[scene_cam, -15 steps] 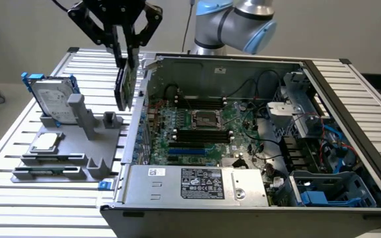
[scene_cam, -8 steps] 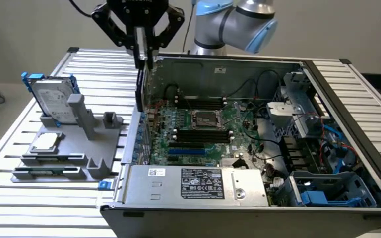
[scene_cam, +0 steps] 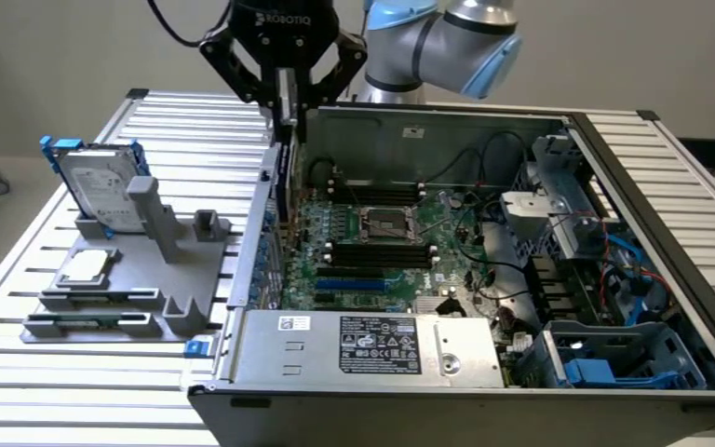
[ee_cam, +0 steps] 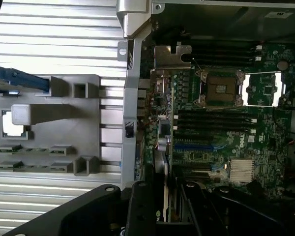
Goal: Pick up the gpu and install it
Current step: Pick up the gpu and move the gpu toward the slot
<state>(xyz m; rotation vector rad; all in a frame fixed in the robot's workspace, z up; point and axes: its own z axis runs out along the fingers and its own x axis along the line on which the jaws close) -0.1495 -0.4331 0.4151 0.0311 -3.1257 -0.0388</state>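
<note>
Above the grey metal case [scene_cam: 457,126], the black pincer [scene_cam: 286,110] clamps the thin, flat gpu [ee_cam: 162,167].

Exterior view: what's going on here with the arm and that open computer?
The gripper is shut on the gpu, holding it on edge over the open computer case, along the motherboard edge on the exterior view's left. Whether it has reached a slot cannot be told. The hard drive and processor sit on the gray holder beside the case.

Bright even light, glare on slatted table [ee_cam: 54,29], soft shadows inside computer case [scene_cam: 438,130]
</note>
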